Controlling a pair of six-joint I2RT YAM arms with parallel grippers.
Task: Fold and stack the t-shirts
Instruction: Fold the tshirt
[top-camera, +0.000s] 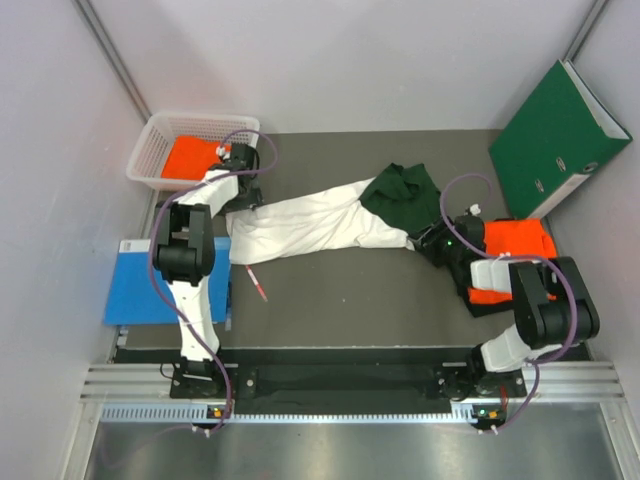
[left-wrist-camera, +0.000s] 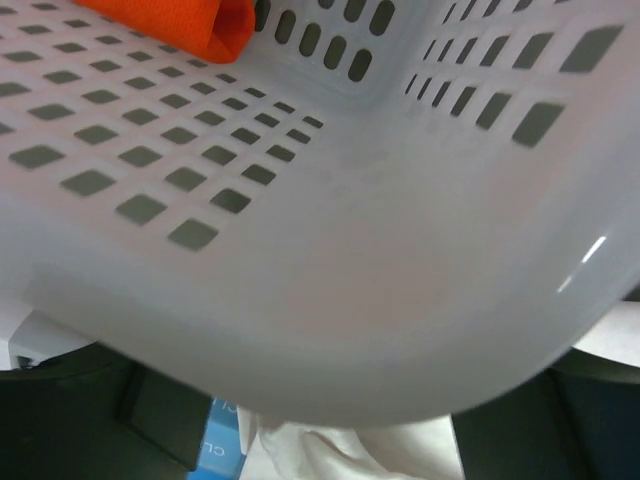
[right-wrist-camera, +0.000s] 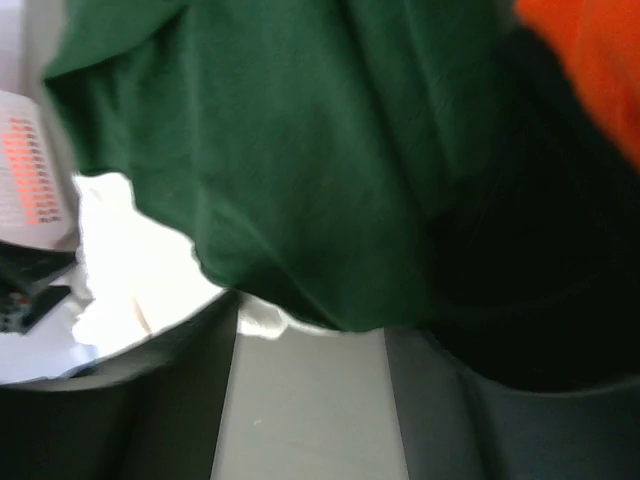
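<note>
Observe that the white t-shirt (top-camera: 310, 222) with dark green sleeves lies unfolded, stretched across the table between the left gripper (top-camera: 244, 199), beside the white basket (top-camera: 150, 150), and the right gripper (top-camera: 432, 240) at the sleeve end. You cannot tell from either wrist view whether the jaws pinch the cloth or stand apart. One orange shirt (top-camera: 520, 240) appears folded at the right; another (top-camera: 190, 155) lies in the basket. Judge the task as well under way, with some folding left

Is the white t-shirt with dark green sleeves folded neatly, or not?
Not folded. The white cloth t-shirt with dark green sleeves lies stretched out and rumpled across the dark table, one sleeve bunched.
</note>
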